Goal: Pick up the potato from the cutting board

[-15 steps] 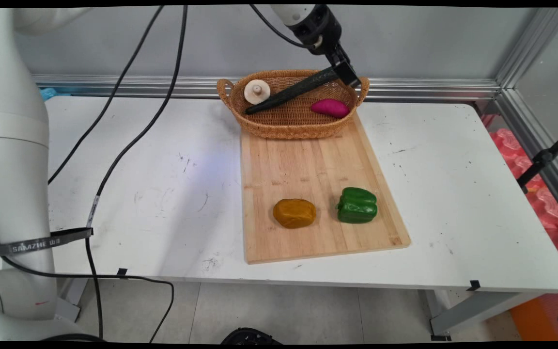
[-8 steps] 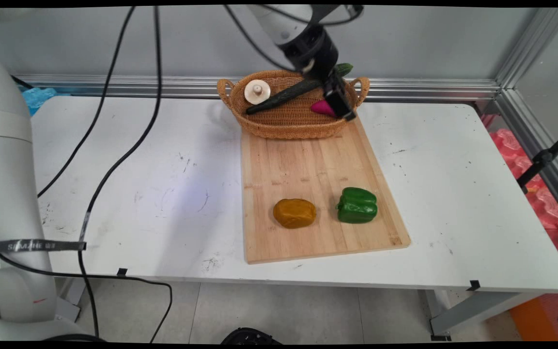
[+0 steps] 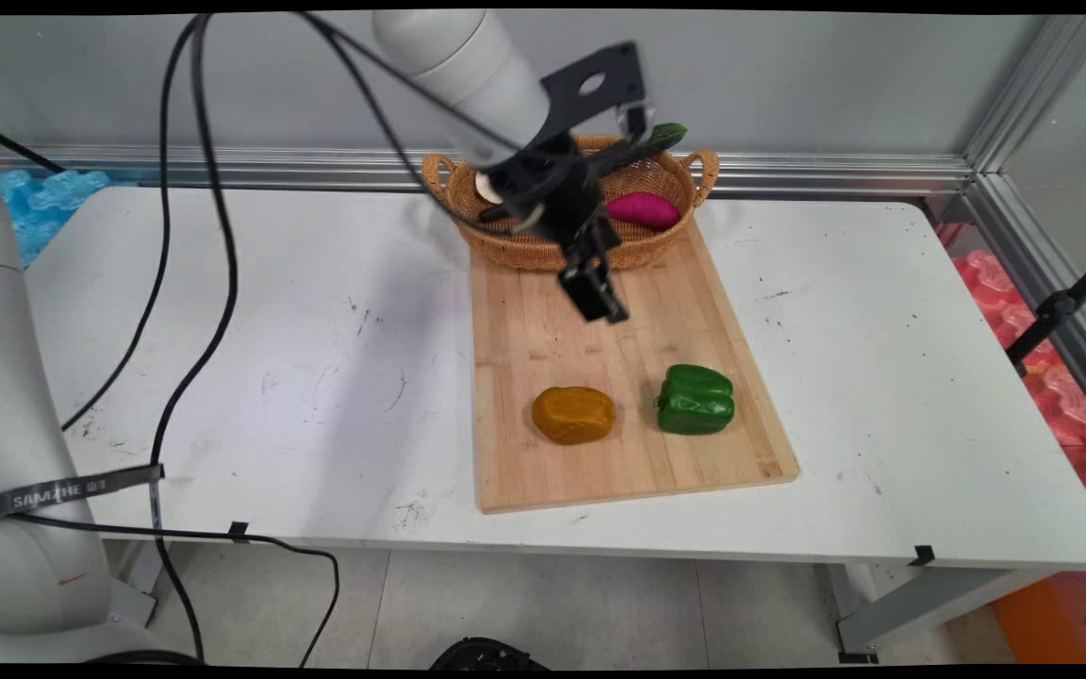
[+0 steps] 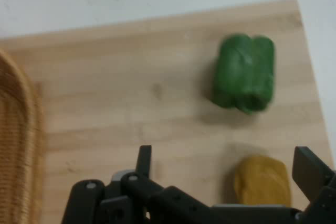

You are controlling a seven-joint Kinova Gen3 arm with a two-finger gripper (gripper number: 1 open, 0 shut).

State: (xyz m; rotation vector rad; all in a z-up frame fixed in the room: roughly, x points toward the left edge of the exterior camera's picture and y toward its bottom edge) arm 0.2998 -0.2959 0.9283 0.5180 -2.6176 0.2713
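Note:
My gripper hangs open and empty over the far half of the wooden cutting board, just in front of the wicker basket. In the hand view the gripper has its fingers wide apart, with nothing held. Nearer on the board lie a brown potato and a green bell pepper, side by side. The basket holds a purple sweet potato, a dark cucumber leaning on its rim, and a white mushroom mostly hidden by the arm.
The basket's edge shows at the left of the hand view. Black cables hang from the arm over the table's left half. A metal frame rail runs along the table's back edge.
The gripper has come away from the cucumber's end above the basket, moving level toward the near side over the board. The cucumber stays in the basket.

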